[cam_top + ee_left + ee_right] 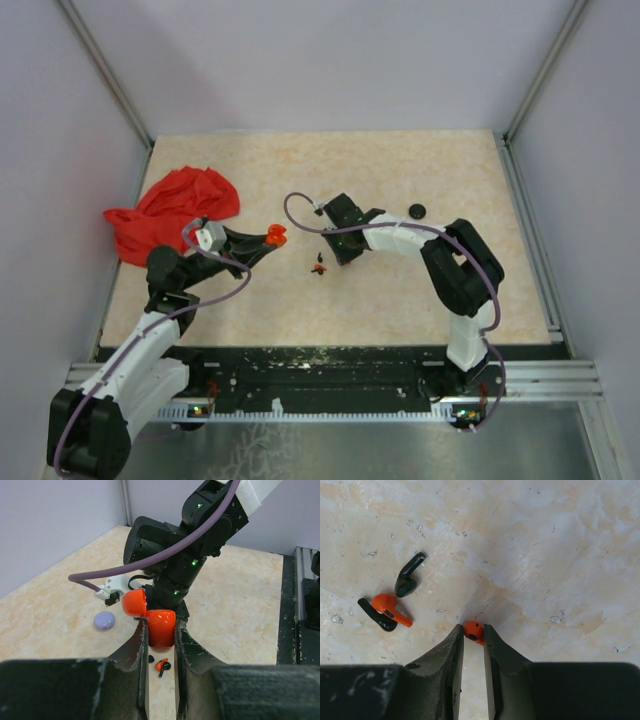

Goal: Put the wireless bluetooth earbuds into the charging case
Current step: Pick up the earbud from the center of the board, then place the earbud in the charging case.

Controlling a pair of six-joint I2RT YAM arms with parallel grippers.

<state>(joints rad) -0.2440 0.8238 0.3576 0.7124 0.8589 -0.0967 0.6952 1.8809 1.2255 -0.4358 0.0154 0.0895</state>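
While left end effector grips upright charging case, right end effector pinches 1 orange earbud, stem hidden

Built as two slim arms, left arm and right arm, white shells over bulky black joint housings. Carries a loose purple cable along each. Shows small green lights on the right arm's black wrist. Ends in scuffed matte-black fingers on left tool and right tool. Bolted to a black rail at the near edge of the beige marbled desk.
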